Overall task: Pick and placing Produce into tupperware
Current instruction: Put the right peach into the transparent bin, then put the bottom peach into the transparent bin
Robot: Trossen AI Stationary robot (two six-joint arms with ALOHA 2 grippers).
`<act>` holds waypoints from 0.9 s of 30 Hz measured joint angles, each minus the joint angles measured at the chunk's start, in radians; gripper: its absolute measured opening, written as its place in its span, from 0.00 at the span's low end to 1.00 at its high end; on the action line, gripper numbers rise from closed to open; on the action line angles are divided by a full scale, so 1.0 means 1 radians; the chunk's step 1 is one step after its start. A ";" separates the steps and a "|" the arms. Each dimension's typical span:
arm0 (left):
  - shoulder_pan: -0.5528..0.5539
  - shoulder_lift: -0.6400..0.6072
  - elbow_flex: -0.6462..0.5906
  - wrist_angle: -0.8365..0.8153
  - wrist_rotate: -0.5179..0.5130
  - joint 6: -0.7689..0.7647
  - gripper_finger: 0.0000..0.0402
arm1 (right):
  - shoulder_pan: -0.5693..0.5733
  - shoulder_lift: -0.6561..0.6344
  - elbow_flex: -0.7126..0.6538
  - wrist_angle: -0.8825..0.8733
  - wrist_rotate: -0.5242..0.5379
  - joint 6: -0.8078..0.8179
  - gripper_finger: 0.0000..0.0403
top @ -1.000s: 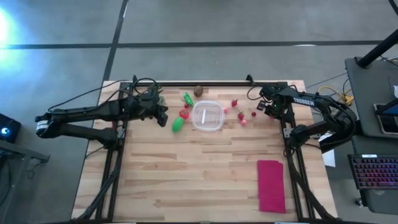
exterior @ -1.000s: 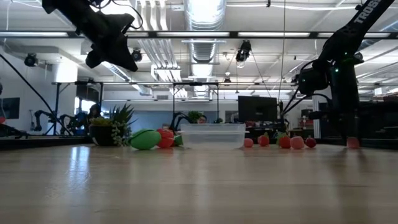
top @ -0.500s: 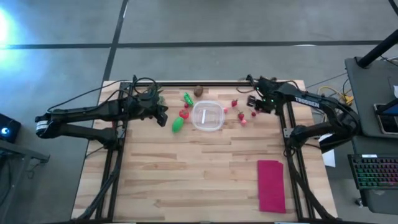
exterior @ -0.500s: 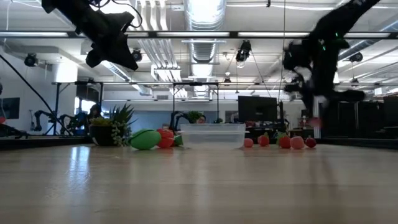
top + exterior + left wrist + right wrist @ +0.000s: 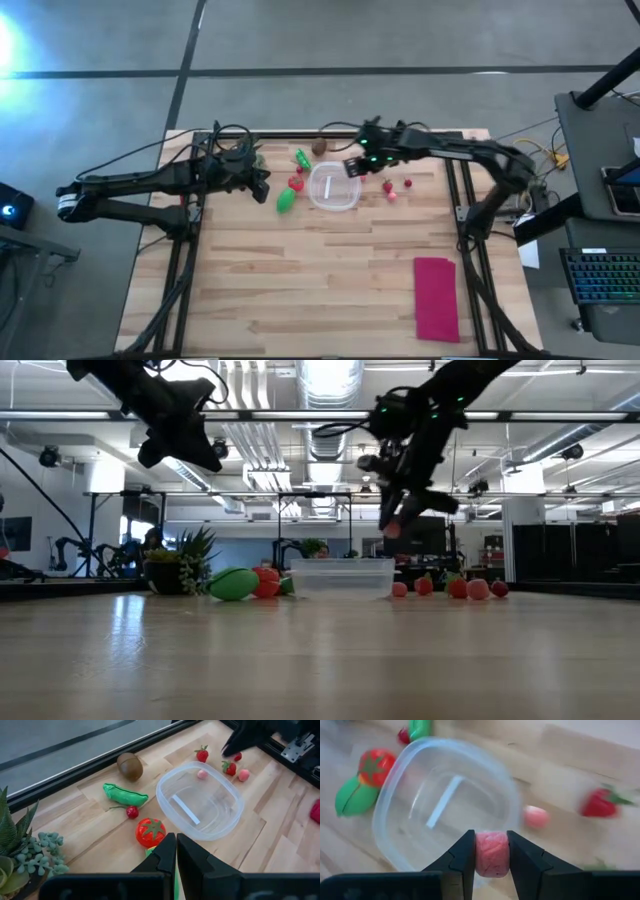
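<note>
Swung in from the bench's (image 5: pixel 300 280) right edge, the right hand (image 5: pixel 491 851) clamps a pink produce piece (image 5: pixel 492 854) above the tupperware's (image 5: pixel 333 187) right rim; released this early, it could clip the rim and bounce out; left hand (image 5: pixel 175 852) waits shut, empty.

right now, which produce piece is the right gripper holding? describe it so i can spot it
Find the clear tupperware at the table's far middle. The right gripper hangs above its right rim, shut on a small pink piece. Unlike the strawberries and the other pink piece, it is off the wood, between two dark fingers.
</note>
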 joint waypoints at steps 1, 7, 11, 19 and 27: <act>0.000 -0.001 0.000 0.000 0.001 0.000 0.00 | 0.011 0.035 0.032 -0.010 -0.014 -0.019 0.23; 0.000 -0.018 0.000 -0.001 0.002 0.000 0.00 | 0.097 0.185 0.188 -0.160 -0.060 -0.127 0.23; 0.000 -0.027 0.000 -0.001 0.002 0.000 0.00 | 0.163 0.224 0.217 -0.261 -0.047 -0.145 0.25; 0.000 -0.027 0.000 -0.002 0.008 0.001 0.00 | 0.219 0.222 0.220 -0.236 0.066 -0.067 0.50; 0.000 -0.028 0.000 -0.002 0.017 0.011 0.00 | 0.194 0.213 0.219 -0.249 0.132 -0.046 0.61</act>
